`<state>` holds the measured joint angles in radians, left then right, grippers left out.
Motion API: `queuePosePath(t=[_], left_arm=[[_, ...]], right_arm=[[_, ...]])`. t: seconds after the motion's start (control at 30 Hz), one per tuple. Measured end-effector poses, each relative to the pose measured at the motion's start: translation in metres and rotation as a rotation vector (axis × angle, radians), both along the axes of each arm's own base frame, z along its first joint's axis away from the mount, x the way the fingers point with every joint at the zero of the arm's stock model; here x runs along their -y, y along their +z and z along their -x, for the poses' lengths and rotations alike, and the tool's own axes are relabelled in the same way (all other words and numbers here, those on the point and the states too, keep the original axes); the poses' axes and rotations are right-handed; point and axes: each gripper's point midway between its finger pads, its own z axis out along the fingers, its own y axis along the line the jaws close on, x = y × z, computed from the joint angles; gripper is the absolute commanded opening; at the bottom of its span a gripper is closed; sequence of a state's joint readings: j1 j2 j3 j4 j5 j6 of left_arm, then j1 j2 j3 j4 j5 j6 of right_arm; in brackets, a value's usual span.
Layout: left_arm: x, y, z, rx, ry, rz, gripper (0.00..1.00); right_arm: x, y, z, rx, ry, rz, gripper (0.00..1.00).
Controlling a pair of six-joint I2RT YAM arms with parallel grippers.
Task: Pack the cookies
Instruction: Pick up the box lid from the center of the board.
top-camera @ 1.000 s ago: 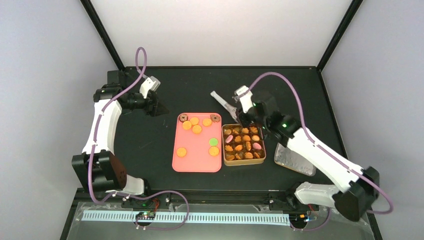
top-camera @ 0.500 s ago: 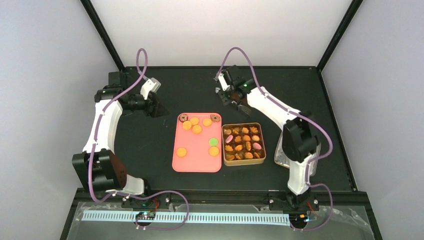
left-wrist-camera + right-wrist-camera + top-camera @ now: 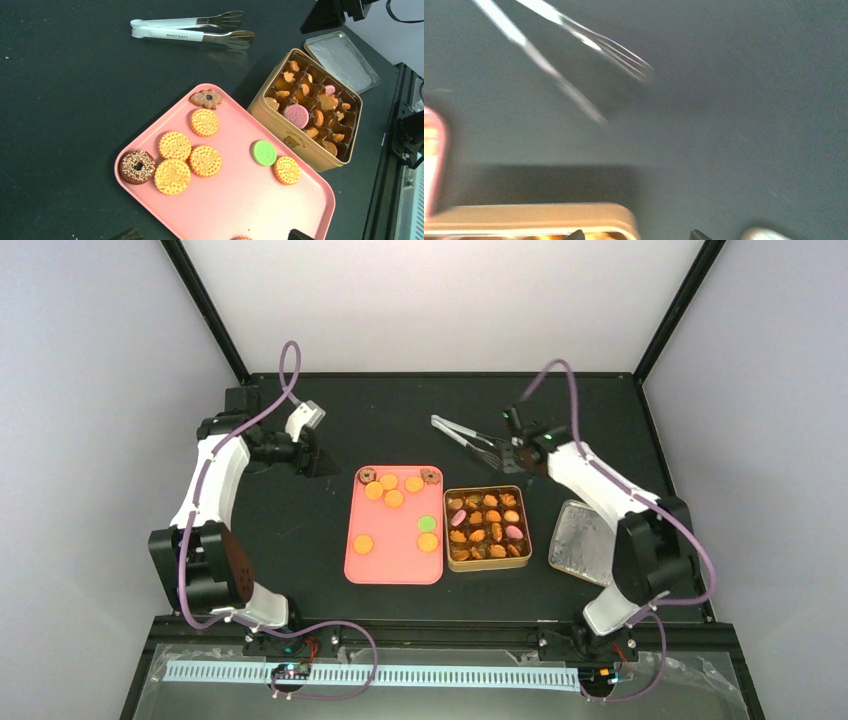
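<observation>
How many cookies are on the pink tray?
9 cookies on the pink tray: a brown ring and a brown cookie at the far corners, four orange between them, a green one and an orange at the right edge, one orange alone near left. None seem hidden.

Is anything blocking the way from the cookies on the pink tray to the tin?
Nothing visible: the cookies lie loose on the tray, the tin stands open beside it, lid off on its other side.
</observation>
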<state>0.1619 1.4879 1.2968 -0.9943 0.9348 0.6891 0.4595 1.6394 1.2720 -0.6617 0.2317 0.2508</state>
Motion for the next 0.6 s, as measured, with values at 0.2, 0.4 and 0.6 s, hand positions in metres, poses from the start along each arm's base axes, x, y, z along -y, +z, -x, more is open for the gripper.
queuePosePath(t=[0.2, 0.4, 0.6], left_arm=[[0.0, -0.003, 0.0, -0.007, -0.003, 0.001, 0.78], [0.0, -0.003, 0.0, -0.006, -0.005, 0.001, 0.78], [0.002, -0.004, 0.001, -0.006, -0.011, 0.001, 0.78]], right_arm=[[0.09, -0.05, 0.045, -0.118, -0.295, 0.013, 0.46], [0.108, -0.075, 0.058, -0.188, -0.386, 0.013, 0.4], [0.111, -0.096, 0.061, -0.236, -0.411, 0.022, 0.38]])
